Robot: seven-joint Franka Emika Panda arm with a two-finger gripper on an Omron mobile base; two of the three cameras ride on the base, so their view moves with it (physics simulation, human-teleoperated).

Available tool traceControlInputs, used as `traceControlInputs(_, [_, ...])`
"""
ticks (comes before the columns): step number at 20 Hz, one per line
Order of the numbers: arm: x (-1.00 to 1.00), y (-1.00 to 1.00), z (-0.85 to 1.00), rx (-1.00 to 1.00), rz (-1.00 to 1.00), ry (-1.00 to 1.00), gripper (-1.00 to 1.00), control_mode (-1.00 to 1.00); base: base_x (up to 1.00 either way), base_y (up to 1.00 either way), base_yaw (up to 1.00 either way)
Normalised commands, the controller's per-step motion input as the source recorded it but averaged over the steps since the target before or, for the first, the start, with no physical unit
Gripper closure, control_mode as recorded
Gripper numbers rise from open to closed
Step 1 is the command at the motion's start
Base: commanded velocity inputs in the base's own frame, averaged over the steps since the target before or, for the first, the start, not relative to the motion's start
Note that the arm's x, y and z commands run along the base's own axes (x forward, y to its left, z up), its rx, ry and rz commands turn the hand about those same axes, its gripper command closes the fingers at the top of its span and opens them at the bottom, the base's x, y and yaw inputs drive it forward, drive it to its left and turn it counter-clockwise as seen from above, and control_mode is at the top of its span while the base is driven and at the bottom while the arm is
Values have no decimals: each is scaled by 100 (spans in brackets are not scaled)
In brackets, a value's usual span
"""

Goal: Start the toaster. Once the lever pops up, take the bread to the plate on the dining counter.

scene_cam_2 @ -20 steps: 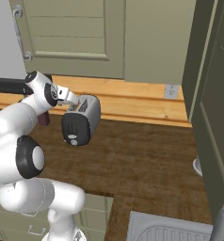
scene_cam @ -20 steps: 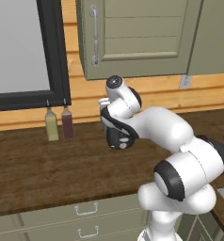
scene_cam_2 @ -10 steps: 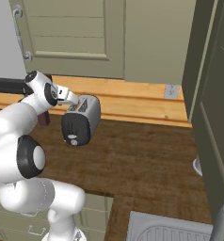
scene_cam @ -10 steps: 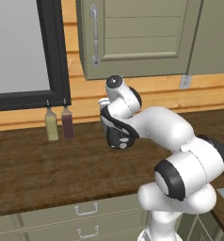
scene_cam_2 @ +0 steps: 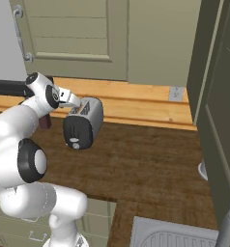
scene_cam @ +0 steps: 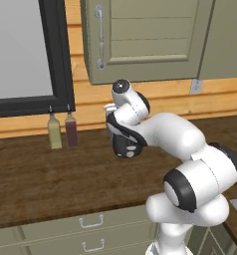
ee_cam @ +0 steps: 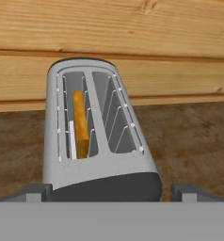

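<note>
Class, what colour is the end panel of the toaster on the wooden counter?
Black, on a silver-grey toaster. The right base view shows it best.

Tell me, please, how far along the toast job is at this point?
Early: the golden-crusted bread slice sits inside the left slot of the rounded silver-grey toaster on the dark wooden counter. The open two-finger gripper hovers at the toaster's black end. Starting it and carrying the bread to a plate remain.
</note>
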Motion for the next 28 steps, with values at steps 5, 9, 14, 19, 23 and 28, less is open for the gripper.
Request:
traceControlInputs(5, [0,0,0,0,0,0,-100,-100,0,0,0])
traceControlInputs(9, [0,0,0,0,0,0,-100,-100,0,0,0])
traceControlInputs(14, [0,0,0,0,0,0,-100,-100,0,0,0])
traceControlInputs(19, [0,0,0,0,0,0,-100,-100,0,0,0])
traceControlInputs(23, [0,0,0,0,0,0,-100,-100,0,0,0])
traceControlInputs(28, [0,0,0,0,0,0,-100,-100,0,0,0])
